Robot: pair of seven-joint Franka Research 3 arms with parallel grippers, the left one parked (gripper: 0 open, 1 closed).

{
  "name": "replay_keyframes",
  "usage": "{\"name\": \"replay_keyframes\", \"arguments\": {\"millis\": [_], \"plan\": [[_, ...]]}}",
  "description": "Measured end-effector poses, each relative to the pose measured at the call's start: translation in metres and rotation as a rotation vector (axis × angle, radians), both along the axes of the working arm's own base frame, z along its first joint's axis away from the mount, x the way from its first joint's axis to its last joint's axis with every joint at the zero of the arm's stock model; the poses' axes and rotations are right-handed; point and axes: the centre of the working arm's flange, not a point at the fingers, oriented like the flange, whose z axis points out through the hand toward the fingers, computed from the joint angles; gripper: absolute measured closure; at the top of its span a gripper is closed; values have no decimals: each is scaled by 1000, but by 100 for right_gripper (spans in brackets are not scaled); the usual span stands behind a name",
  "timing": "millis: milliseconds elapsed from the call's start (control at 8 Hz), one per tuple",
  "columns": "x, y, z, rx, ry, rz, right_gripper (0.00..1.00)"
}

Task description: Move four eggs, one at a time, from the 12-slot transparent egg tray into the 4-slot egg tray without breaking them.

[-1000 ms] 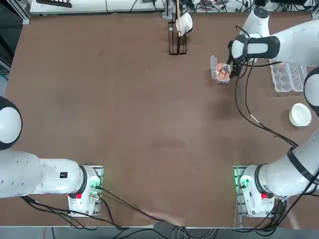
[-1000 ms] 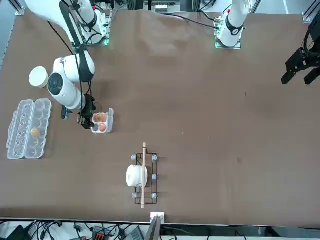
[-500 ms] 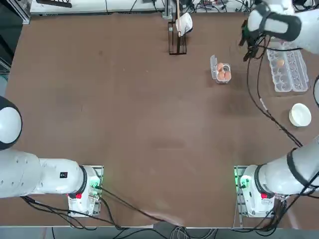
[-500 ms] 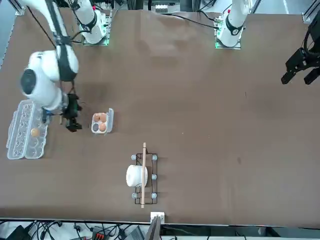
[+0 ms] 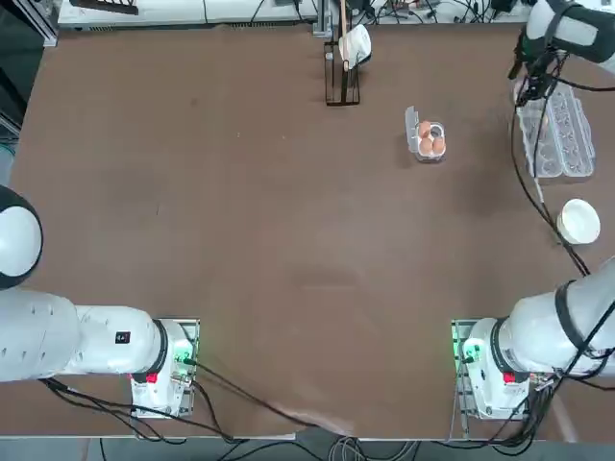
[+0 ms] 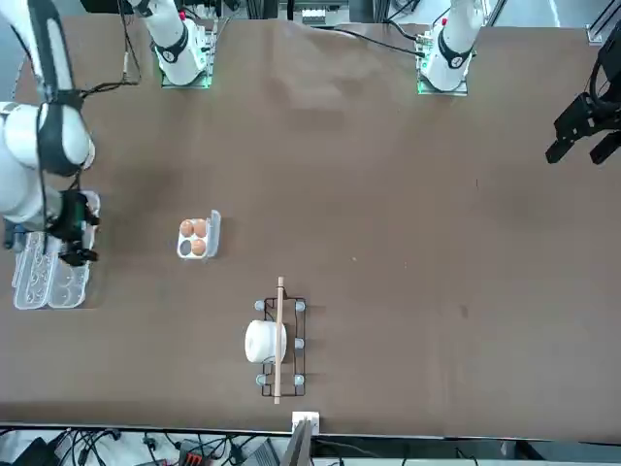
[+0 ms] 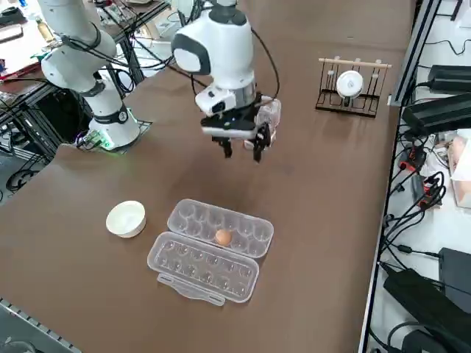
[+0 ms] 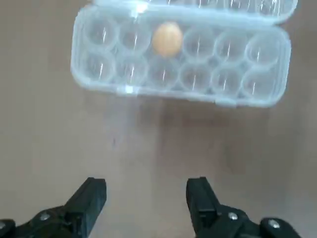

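The 12-slot transparent egg tray (image 7: 237, 226) lies open near the table's right edge with its lid (image 7: 200, 269) folded out flat. It holds one orange-brown egg (image 7: 223, 236), also visible in the wrist view (image 8: 167, 38). The 4-slot egg tray (image 5: 438, 129) stands further in and holds three eggs (image 6: 198, 247), with one cup bare. My right gripper (image 7: 242, 153) hangs open and empty above the table, between the two trays and close to the long tray (image 8: 247, 94). Its fingers (image 8: 92, 192) have only brown tabletop between them.
A round white bowl (image 5: 578, 221) sits on the robot's side of the long tray. A black wire rack with a white cup (image 5: 344, 60) stands at the far edge of the table. Wide brown tabletop (image 5: 288, 240) stretches to the left.
My right gripper has left the 4-slot tray and swung right and up toward the long tray, still open. Three eggs stay in the small tray.
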Motion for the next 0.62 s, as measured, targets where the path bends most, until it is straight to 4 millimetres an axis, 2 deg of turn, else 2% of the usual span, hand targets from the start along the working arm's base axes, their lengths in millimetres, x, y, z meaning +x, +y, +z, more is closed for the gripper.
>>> {"name": "replay_keyframes", "arguments": {"millis": [250,375,625], "plan": [[8,-51,-24,-32,21,-45,4],[10,-64,-36,-47,31,-50,4],[19,-79,-53,-60,35,-53,4]]}}
